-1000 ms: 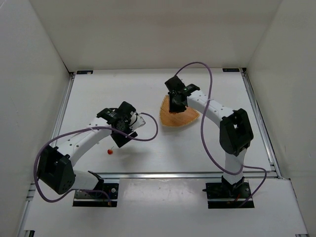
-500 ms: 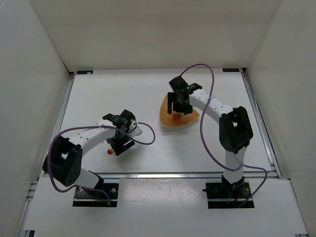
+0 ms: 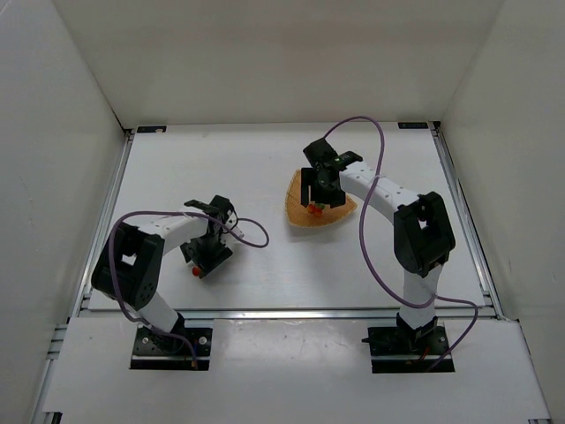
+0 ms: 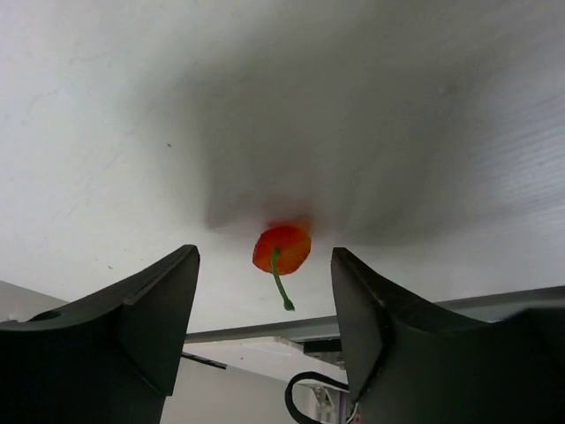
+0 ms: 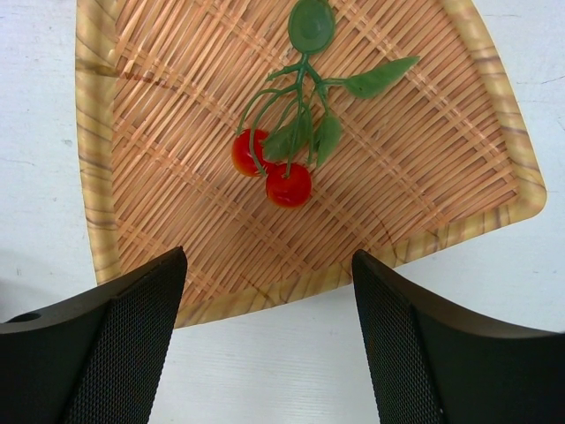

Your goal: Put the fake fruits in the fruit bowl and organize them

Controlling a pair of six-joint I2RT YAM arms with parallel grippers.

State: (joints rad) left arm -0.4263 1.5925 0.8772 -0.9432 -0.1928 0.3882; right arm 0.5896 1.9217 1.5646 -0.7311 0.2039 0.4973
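At about eight o'clock on the table, the left gripper [image 3: 203,262] hangs low with its jaws apart. The single cherry [image 4: 282,248] lies on the table between them, touched by neither. Over at one o'clock, the right gripper [image 3: 318,196] hovers above the wicker basket [image 5: 88,177], jaws apart and empty. The leafy cherry cluster [image 5: 282,168] lies inside the basket near its middle.

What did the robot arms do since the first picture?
The right gripper let go of the cherry cluster, now lying in the basket. The left gripper swung down toward the single cherry, its jaws open either side, not gripping. Basket and single cherry stayed put.
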